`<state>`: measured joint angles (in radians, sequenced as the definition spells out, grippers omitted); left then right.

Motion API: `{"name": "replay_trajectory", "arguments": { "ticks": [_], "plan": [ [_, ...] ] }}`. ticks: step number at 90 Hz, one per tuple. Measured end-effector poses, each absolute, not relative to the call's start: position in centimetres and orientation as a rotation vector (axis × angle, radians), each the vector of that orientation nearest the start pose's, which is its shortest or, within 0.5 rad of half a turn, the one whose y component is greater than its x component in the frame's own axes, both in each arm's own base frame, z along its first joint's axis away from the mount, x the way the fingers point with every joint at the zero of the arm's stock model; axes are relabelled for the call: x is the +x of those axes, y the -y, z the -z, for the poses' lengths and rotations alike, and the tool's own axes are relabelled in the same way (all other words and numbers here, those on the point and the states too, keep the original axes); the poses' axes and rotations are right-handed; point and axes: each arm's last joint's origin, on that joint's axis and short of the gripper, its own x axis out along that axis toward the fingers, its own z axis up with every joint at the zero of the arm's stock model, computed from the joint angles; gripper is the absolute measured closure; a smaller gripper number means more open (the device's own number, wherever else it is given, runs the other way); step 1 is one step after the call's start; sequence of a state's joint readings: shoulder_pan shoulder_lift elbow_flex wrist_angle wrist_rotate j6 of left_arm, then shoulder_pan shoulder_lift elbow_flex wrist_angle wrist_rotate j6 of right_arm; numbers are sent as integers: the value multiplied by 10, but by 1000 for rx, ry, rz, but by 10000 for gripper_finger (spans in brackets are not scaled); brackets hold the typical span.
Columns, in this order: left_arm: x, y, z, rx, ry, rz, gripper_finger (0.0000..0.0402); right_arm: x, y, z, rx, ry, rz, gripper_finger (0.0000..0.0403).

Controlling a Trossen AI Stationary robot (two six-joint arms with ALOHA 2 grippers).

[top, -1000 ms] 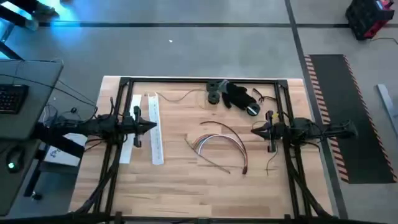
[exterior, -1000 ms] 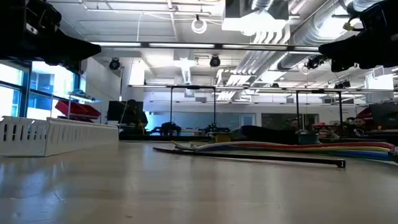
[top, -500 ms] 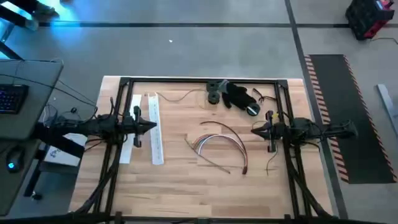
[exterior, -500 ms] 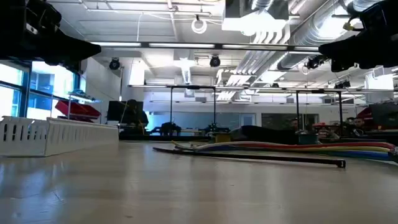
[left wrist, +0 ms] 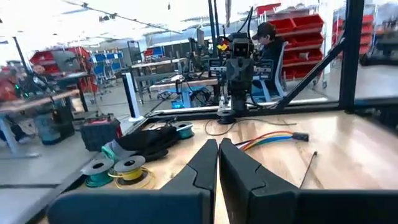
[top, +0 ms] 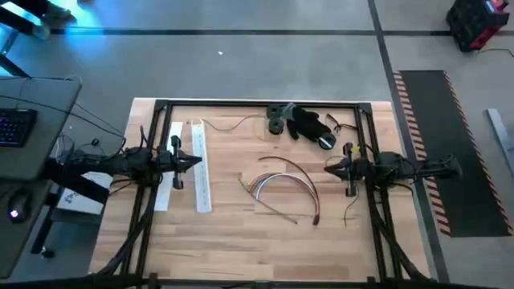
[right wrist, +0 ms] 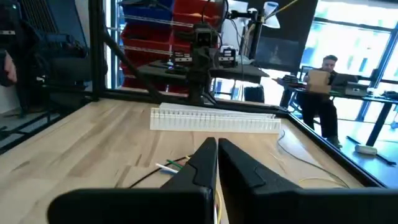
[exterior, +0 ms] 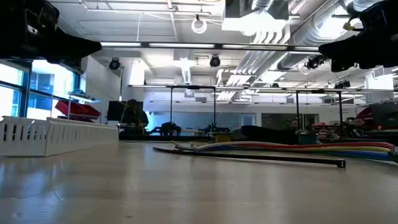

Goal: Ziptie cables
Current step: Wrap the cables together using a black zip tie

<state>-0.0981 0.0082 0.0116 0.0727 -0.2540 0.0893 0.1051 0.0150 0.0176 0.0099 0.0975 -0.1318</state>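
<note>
Cables (top: 281, 189) lie loose mid-counter (top: 233, 233), between my pincers. Left pincer (top: 198, 163) and right pincer (top: 328, 168) both closed, empty. Only wrist views show fingers together; high view can't.

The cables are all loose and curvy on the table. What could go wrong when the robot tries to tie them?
The cables fan apart at their ends, so a grab might catch only some wires. Both the left gripper and the right gripper are shut and off to the sides, so they must open first. The black heap lies nearby and could snag.
</note>
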Motion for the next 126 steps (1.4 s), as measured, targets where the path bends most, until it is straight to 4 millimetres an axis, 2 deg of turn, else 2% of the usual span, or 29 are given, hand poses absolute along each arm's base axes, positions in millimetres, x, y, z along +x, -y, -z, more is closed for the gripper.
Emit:
{"name": "replay_trajectory", "arguments": {
  "ticks": [16,21,33,43,54,77,90,103,117,126],
  "plan": [
    [97,2,-174,-134,85,-142,401,97,-7,-170,-156,20,12,403],
    [97,2,-174,-178,88,-140,401,97,-7,-173,-118,48,19,403],
    [97,2,-174,-227,91,-138,401,95,-6,-187,238,199,2,403],
    [97,2,-174,-292,95,-135,401,93,-3,-197,544,325,52,403],
    [97,2,-174,-364,101,-135,401,92,-2,-197,742,355,59,403],
    [97,2,-174,-345,99,-137,401,95,-2,-193,843,310,62,403],
    [97,2,-174,-311,97,-138,401,99,-1,-185,879,241,123,402],
    [97,2,-174,-306,96,-138,401,105,-1,-180,958,190,188,383],
    [97,2,-174,-306,96,-137,401,116,-2,-203,960,124,198,335],
    [97,2,-174,-306,96,-136,401,129,-4,-220,911,-6,239,307]
  ]
}}
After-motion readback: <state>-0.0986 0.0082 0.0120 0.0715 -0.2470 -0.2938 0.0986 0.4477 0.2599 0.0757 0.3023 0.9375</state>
